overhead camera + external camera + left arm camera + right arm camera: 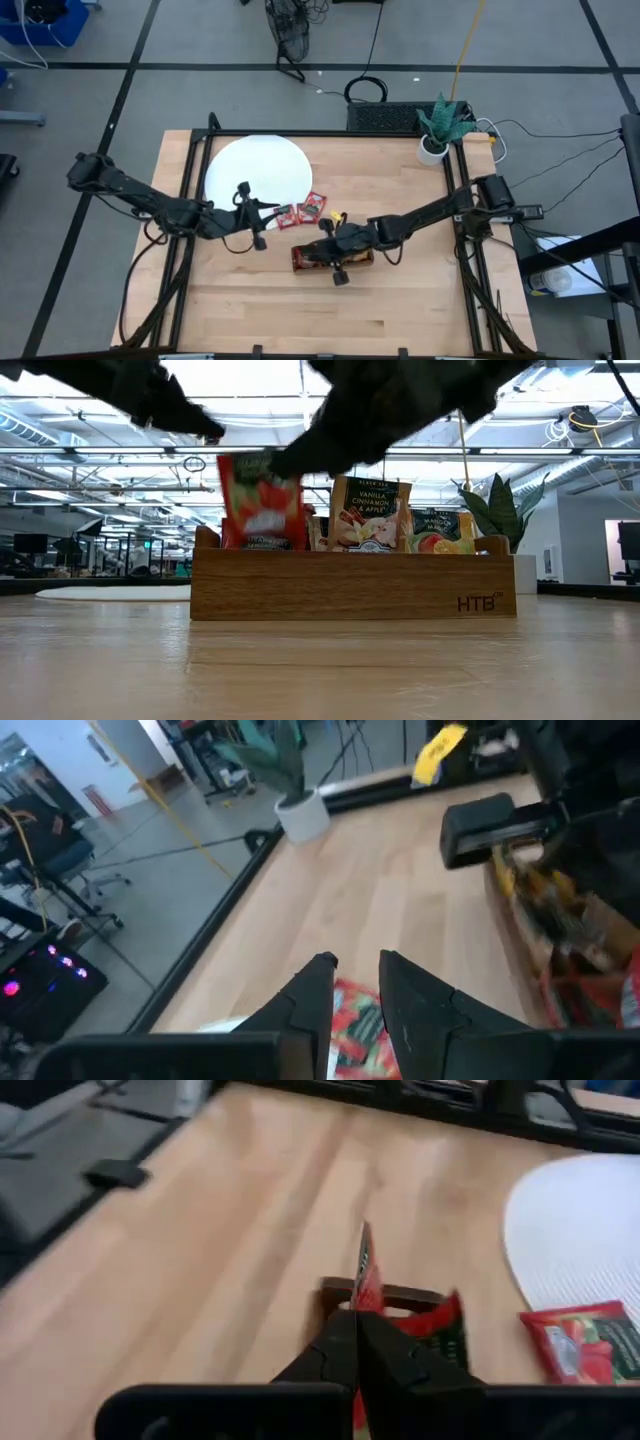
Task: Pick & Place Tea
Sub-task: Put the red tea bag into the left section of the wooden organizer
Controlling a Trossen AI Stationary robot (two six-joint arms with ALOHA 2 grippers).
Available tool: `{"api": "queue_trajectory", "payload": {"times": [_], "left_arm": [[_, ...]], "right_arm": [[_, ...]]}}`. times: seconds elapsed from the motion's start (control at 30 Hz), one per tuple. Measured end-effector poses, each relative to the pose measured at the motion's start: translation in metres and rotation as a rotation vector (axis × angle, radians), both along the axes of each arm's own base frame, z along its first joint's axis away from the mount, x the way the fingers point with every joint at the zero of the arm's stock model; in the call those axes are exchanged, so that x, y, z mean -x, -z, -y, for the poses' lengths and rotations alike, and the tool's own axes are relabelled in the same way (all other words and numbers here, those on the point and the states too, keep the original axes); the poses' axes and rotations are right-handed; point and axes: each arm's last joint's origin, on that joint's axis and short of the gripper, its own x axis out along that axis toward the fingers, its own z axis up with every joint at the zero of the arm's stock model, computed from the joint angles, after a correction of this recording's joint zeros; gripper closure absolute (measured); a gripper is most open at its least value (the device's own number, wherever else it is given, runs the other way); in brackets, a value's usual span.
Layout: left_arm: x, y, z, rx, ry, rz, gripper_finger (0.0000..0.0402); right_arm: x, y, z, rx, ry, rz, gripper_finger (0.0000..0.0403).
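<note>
A long brown wooden tray [352, 262] [350, 585] lies mid-table with sachets standing in its compartments, among them a brown one [368, 512]. My right gripper [326, 233] [358, 1325] hovers over the tray's end [385, 1293], shut on a red tea sachet [258, 505]. Two more red sachets [285, 215] [313, 206] lie flat on the table at the edge of the white disc [255, 168]. My left gripper [262, 214] [355, 962] stands part open well above the nearer of them [355, 1025], without visibly touching it. My right gripper pinches the red sachet between its two fingers at the upper edge [362, 1265], coming from the side at a slant. The sachet hangs upright, edge-on to the wrist camera. Its lower edge [255, 543] reaches the tray's rim; whether it rests inside is hidden by the tray wall.
A potted plant [436, 135] stands at the table's far right corner. A small yellow tag is attached to my right gripper. Bare wood stretches along the near side of the table [330, 315]. Black frame rails run along both side edges.
</note>
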Motion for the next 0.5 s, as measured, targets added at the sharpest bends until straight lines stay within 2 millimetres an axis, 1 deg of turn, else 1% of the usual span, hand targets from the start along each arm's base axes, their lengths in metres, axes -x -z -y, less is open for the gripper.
{"api": "queue_trajectory", "payload": {"times": [0.1, 0.17, 0.37, 0.43, 0.5], "left_arm": [[0.003, 0.007, -0.003, 0.011, 0.004, 0.006, 0.0311], [0.004, 0.011, -0.005, 0.011, -0.002, -0.001, 0.0311], [0.000, 0.015, -0.006, 0.025, -0.012, -0.008, 0.0311], [0.000, 0.016, -0.006, 0.027, -0.014, -0.013, 0.0311], [0.000, 0.016, -0.006, 0.033, -0.009, -0.013, 0.0311]], "right_arm": [[-0.003, 0.010, 0.002, -0.009, 0.020, -0.017, 0.0403], [-0.007, 0.013, 0.001, -0.036, 0.029, 0.006, 0.0403], [-0.011, 0.033, 0.001, -0.039, 0.041, -0.036, 0.0403], [-0.012, 0.035, 0.002, -0.031, 0.055, -0.034, 0.0403], [-0.012, 0.036, 0.003, -0.001, 0.104, -0.036, 0.0403]]}}
